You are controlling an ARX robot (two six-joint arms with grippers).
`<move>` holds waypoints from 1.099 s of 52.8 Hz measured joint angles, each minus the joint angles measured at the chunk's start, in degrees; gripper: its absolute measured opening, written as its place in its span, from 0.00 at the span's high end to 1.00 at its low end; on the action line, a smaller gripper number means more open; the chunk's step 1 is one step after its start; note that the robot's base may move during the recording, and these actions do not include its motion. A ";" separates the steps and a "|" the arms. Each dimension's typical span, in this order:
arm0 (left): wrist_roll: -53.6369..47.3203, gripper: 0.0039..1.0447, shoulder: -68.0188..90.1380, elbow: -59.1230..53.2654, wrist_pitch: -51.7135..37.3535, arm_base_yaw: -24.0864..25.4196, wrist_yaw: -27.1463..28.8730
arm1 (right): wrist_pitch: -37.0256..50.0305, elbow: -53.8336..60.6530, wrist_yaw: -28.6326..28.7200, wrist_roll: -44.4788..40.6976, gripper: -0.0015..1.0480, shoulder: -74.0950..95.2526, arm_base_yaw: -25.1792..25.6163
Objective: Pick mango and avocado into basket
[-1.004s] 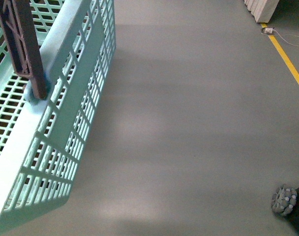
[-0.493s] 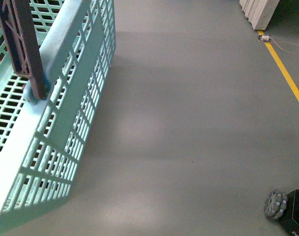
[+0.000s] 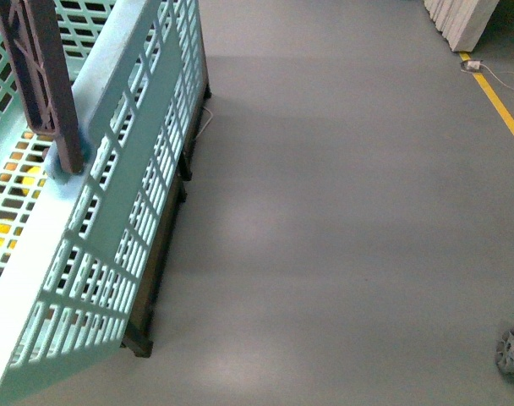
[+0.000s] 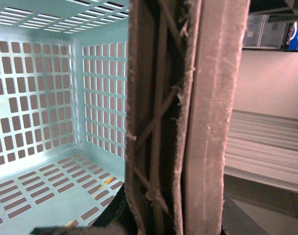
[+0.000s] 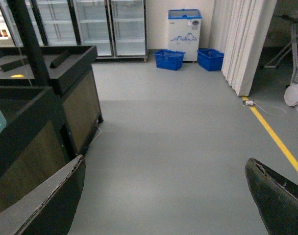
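Gaping wide, the right gripper (image 5: 164, 161) shows its two dark fingers (image 5: 51, 200) at opposite sides of its wrist view, with only grey floor (image 5: 173, 147) between them; it holds nothing and touches nothing.

The middle of the left wrist view is filled by one brown handle (image 4: 188, 122) of the teal basket (image 4: 41, 98), seen very close. A dark finger (image 4: 114, 220) sits on each side of the handle's lower end. Whether the left gripper is clamped on the handle cannot be told.

In the front view the basket (image 3: 130, 194) takes up the left side, tilted, with its slotted long wall facing the camera and a brown handle (image 3: 46, 85) standing up from the rim. A dark stand (image 3: 160, 271) shows under it. Yellow patches (image 3: 20, 173) show through the slots near the left edge; whether they are the mango cannot be told.

A yellow floor line (image 3: 502, 101) runs along the right, and a grey wheel (image 3: 512, 351) sits at the lower right corner. The right wrist view also takes in a dark counter (image 5: 46, 98), glass-door fridges (image 5: 90, 24), a white and blue chest freezer (image 5: 184, 32) and blue crates (image 5: 169, 58).
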State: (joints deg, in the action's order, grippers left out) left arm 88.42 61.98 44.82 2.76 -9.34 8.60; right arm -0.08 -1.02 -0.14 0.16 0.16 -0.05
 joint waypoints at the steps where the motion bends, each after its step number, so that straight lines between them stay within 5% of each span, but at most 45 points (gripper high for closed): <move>1: -0.02 0.85 0.02 0.02 0.00 0.00 0.00 | 0.02 0.00 -0.04 0.00 0.08 0.00 0.00; 58: -0.28 0.85 -0.02 -0.04 0.04 0.04 0.00 | -0.02 0.00 0.17 -0.02 0.08 -0.02 0.00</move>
State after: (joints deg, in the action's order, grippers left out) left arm 88.14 61.95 44.77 2.81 -9.30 8.60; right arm -0.10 -1.02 0.03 0.14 0.14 -0.05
